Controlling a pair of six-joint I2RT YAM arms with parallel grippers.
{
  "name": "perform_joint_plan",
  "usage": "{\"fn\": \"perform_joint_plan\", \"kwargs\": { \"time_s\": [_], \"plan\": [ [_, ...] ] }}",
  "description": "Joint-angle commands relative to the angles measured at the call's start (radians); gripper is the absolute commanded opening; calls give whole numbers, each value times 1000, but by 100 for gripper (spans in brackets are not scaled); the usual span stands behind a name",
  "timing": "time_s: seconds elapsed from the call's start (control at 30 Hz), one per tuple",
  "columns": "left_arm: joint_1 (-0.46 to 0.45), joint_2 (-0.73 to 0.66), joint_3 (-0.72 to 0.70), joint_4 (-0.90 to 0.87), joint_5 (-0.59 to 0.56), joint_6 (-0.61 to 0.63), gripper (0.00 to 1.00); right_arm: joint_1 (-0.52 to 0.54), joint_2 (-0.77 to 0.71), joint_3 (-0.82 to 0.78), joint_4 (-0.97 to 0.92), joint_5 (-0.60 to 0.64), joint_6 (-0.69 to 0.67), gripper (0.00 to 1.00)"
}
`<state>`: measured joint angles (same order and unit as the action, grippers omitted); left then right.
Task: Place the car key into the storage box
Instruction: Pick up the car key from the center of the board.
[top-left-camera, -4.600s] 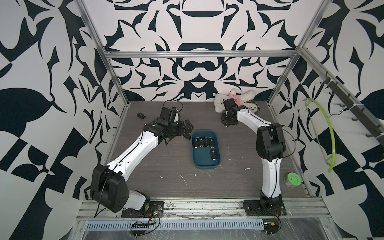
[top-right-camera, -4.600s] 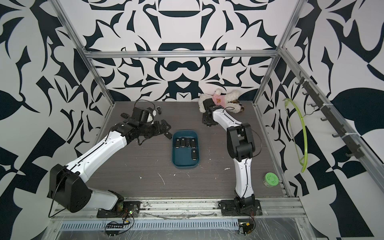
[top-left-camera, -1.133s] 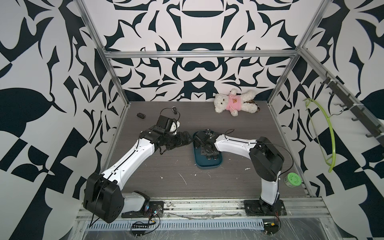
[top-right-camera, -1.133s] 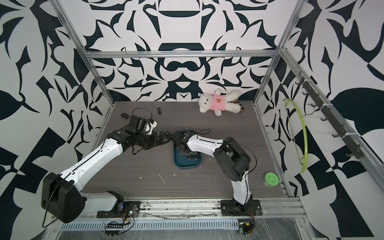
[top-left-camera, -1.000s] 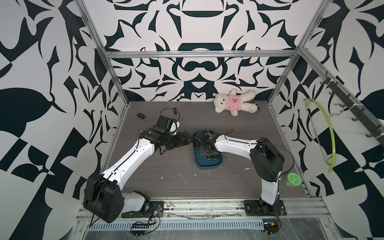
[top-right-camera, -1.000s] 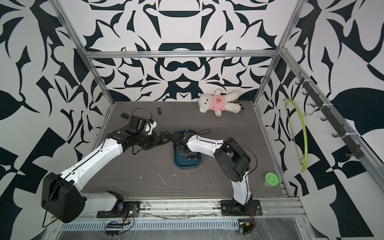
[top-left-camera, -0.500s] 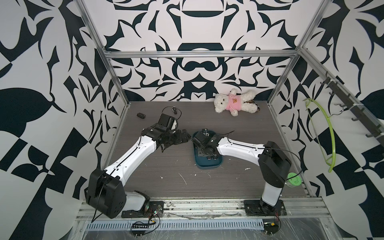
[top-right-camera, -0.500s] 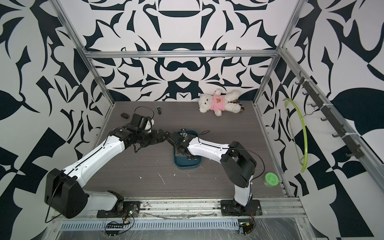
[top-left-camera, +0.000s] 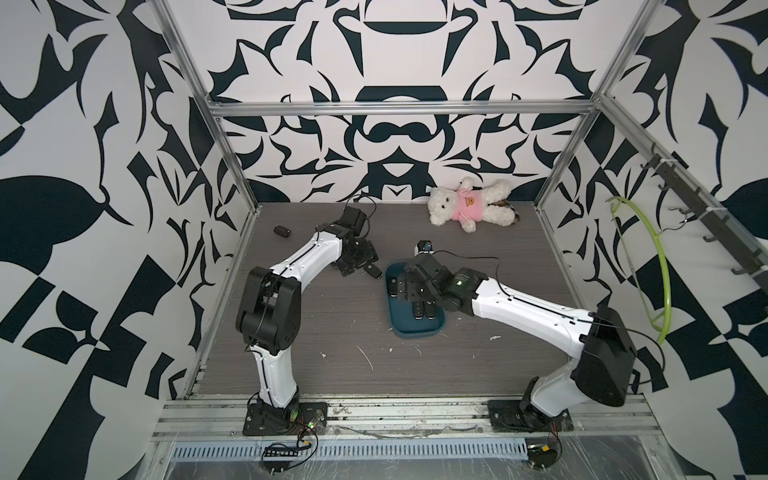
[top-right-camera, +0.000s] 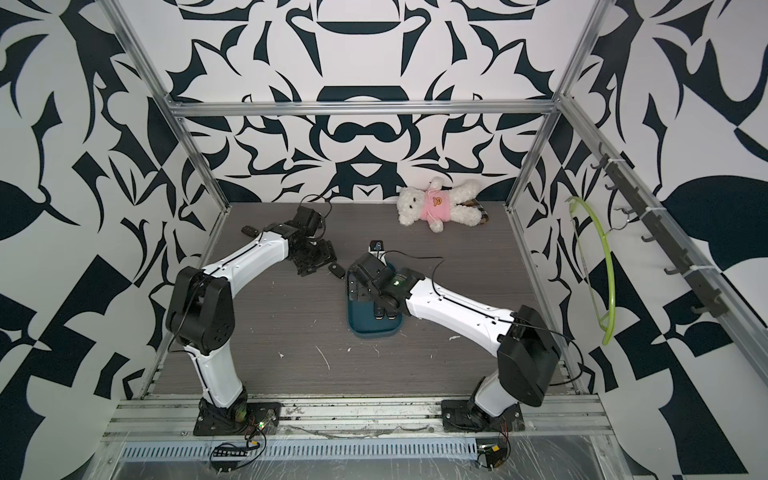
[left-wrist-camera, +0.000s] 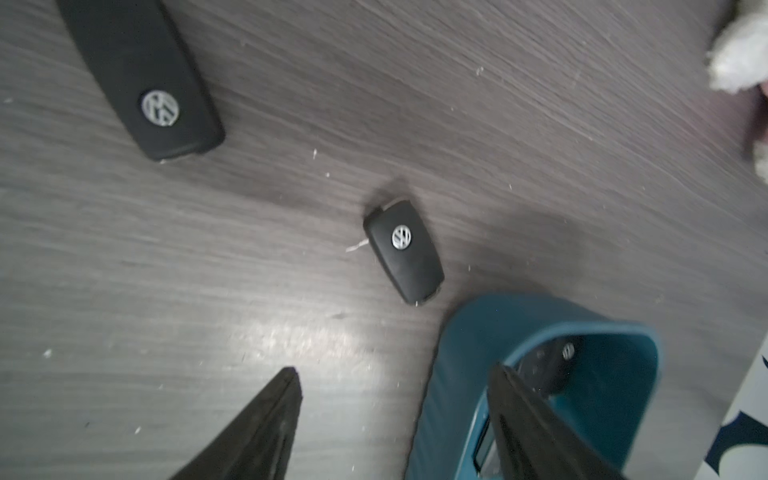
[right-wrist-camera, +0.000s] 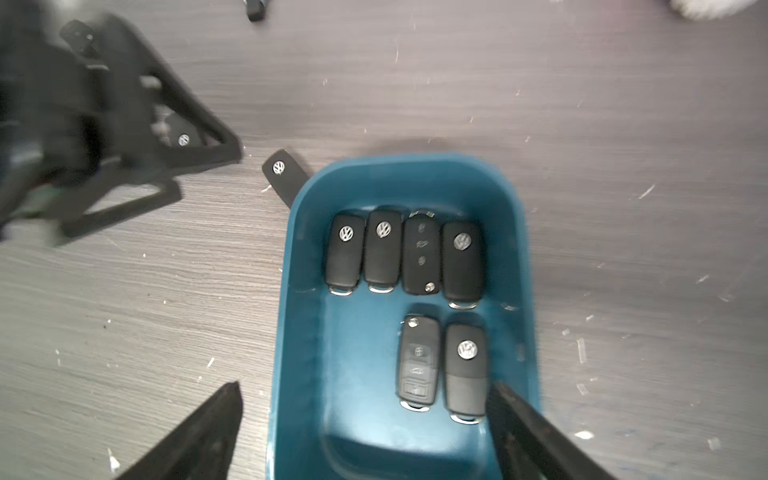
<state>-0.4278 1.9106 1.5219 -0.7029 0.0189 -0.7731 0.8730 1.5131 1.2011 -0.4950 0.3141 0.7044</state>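
The left tool (left-wrist-camera: 392, 372) has its fingers spread with nothing between them, low over the tabletop (top-left-camera: 332, 340) and pointed at the loose car key (left-wrist-camera: 405, 251), which lies flat, badge up, just beside a rounded corner of the storage box (right-wrist-camera: 301, 257). The right tool (right-wrist-camera: 363, 386) hangs spread and empty above the box, where six keys (right-wrist-camera: 382, 253) already lie in a row of four and a row of two. The step in hand looks like the left tool's pickup. It would go best with the fingers turned to straddle the key's narrow width and lowered on the side away from the box wall. The lift should clear the rim before the key goes into the free space beside the row of two, and the right arm should first be out of the way. Another key (left-wrist-camera: 158, 108) lies nearer the left wrist, and one more (top-left-camera: 281, 231) sits well apart by the back corner. The tabletop is dark wood grain, scuffed and speckled with pale crumbs. A teddy bear (top-left-camera: 469, 205) in a pink top lies at the back. Black-and-white patterned walls close in the space, and a green hanger (top-left-camera: 660, 266) hangs at the side.
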Motion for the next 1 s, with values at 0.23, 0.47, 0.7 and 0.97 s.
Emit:
{"fn": "perform_joint_plan", "kwargs": {
  "time_s": [0.23, 0.47, 0.7, 0.97],
  "plan": [
    [-17, 190, 141, -91, -72, -77, 68, -62, -120, -37, 50, 4, -62, 100],
    [-36, 306, 265, -161, -100, -79, 68, -101, -156, -66, 65, -21, -71, 100],
    [-48, 352, 290, -170, -94, -85, 68, -128, -158, -75, 66, -33, -70, 100],
    [-58, 411, 347, -204, -95, -77, 51, -135, -151, -77, 69, -42, -64, 100]
  ]
}}
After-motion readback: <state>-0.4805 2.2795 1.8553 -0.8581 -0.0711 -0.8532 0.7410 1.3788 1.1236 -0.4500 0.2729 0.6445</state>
